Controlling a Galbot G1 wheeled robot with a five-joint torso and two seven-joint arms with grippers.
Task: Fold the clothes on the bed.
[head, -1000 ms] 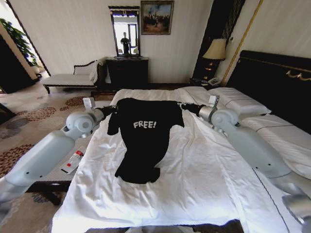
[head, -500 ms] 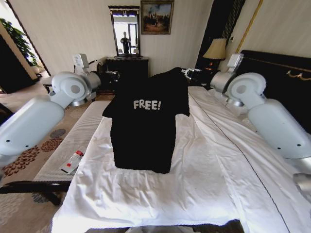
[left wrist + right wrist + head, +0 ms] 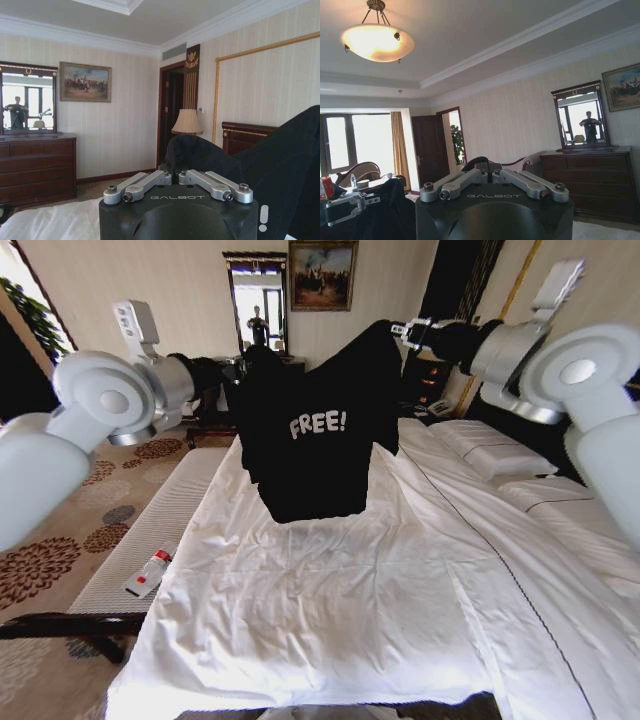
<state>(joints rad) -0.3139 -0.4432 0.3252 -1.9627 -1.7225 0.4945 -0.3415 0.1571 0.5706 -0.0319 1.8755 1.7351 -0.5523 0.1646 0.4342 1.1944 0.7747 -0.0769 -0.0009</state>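
The black T-shirt [image 3: 318,440] with white "FREE!" lettering hangs in the air, spread between my two grippers over the far half of the bed [image 3: 330,610]. My left gripper [image 3: 236,366] is shut on one shoulder, and black cloth [image 3: 200,150] bunches at its closed fingertips [image 3: 172,176]. My right gripper [image 3: 402,331] is shut on the other shoulder, held a little higher. In the right wrist view its gripper [image 3: 489,172] is closed on a dark fold. The hem hangs just above the white sheet.
A white-cushioned bench [image 3: 150,530] runs along the bed's left side, with a small red-and-white bottle [image 3: 150,572] on it. White pillows [image 3: 495,452] lie at the right by the dark headboard. A dark dresser with a mirror [image 3: 258,302] stands at the back wall.
Both arms have risen. They carried the shirt up from lying on the bed until it hangs clear of the sheet.
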